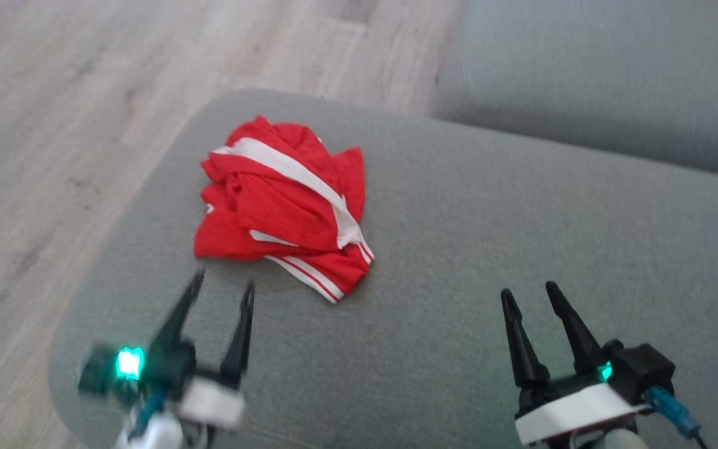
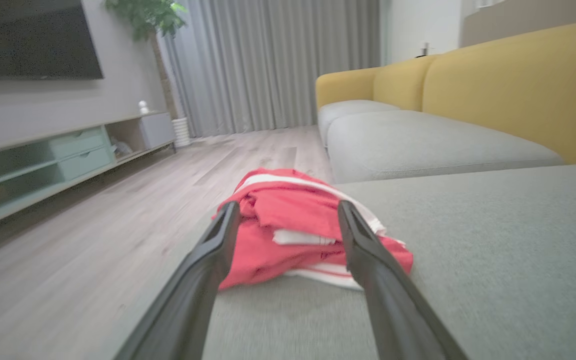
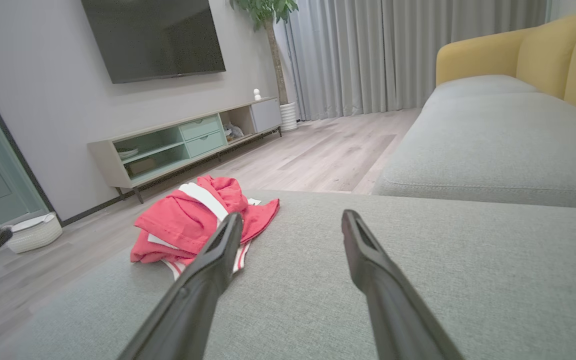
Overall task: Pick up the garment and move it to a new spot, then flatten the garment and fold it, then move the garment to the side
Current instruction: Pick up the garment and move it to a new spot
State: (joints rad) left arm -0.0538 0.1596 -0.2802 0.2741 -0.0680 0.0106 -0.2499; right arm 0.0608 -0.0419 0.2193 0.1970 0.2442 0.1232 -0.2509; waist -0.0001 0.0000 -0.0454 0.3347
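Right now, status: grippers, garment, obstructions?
Left gripper open, empty, near garment. Right gripper open, empty, farther off. Garment crumpled on grey cushion. Nothing in the way.

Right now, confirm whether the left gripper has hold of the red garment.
No: the left gripper stands open, short of the garment, which lies crumpled on the cushion.

The left claw [image 1: 225, 279] and right claw [image 1: 528, 289] have long black tapered fingers [image 1: 521, 349], white wrist bands [image 1: 574, 415], green lights [image 1: 129, 362], blue cables [image 1: 670, 408].
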